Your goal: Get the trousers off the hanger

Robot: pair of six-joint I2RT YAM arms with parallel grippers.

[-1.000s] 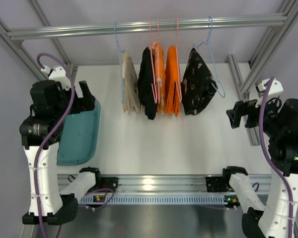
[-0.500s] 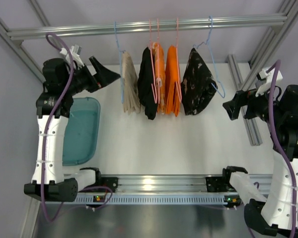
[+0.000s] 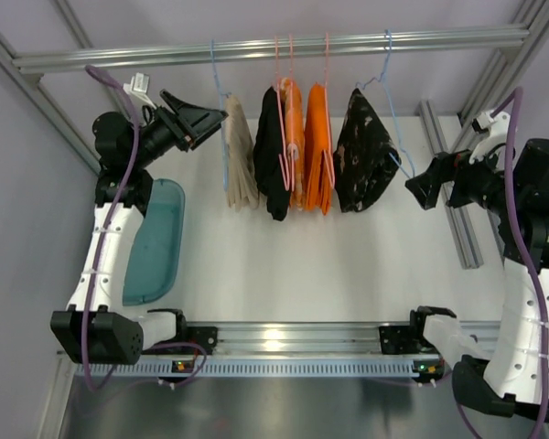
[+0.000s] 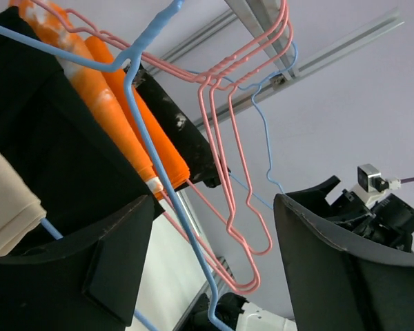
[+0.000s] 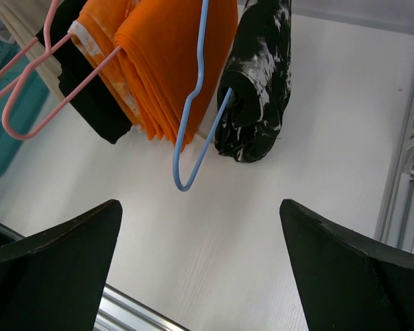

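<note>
The plain beige folded cloth trousers (image 3: 241,160) hang over the bar of the thin light-blue wire hanger (image 3: 223,137), whose hook sits on the aluminium rail (image 3: 421,40) at 12 o'clock in the top view. They are the leftmost garment in the row, above the white bench (image 3: 302,261).

At their 3 o'clock come a black garment (image 3: 273,160), two orange garments (image 3: 317,151) on pink wire hangers (image 3: 283,137), and then a dark patterned garment (image 3: 364,151) on a second blue hanger (image 3: 395,137).

The left tool (image 3: 216,121) is raised at the trousers' 9 o'clock, just beside the hanger's upper part. Its fingers stand apart, and in the left wrist view the blue wire runs down between them; contact cannot be told.

The right tool (image 3: 419,190) hangs at 3 o'clock of the patterned garment, apart from it, fingers wide and holding nothing.

A teal plastic tray (image 3: 151,242) lies at the bench's 9 o'clock edge.
</note>
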